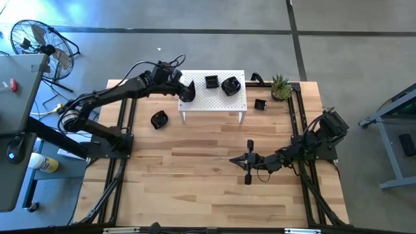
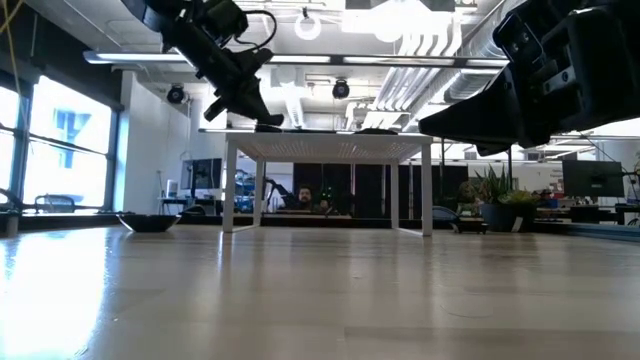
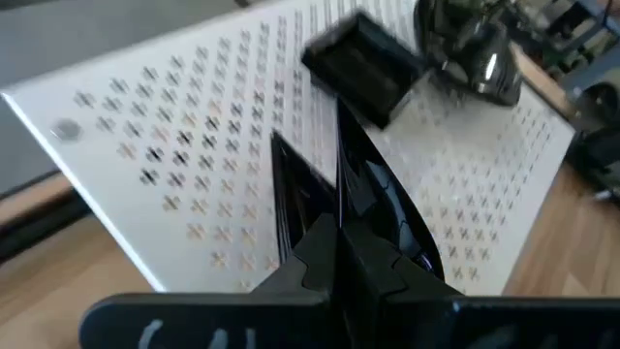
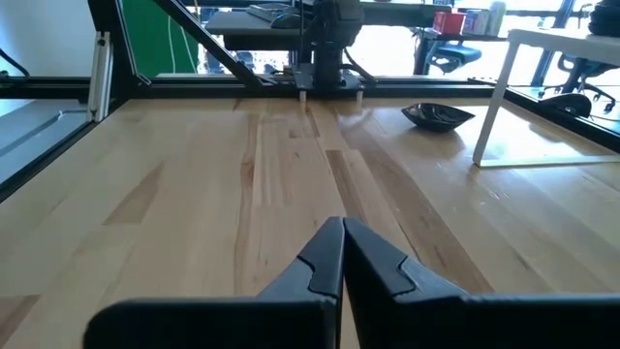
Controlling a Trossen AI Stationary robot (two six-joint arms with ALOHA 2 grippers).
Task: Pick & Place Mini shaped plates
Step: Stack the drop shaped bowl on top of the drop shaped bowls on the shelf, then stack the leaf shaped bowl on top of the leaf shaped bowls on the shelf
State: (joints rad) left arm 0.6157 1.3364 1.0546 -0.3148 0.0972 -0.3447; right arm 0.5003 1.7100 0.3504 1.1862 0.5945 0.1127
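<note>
Overhanging stand [image 1: 214, 104] edge: gripped plate [image 1: 188, 91]

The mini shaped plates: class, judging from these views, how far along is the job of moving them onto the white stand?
Done: two black plates already sit on the white stand. In hand: the left claw, shut on a leaf-shaped plate, is over the stand's left end. Left: one plate on the table left of the stand and a small one by the plant. The right claw is shut and empty.

Left arm stretched forward and inward, left gripper [image 1: 187, 93] angled down, fingers pinched together, right arm folded low, right gripper [image 1: 247, 161] closed, pointing inward.
</note>
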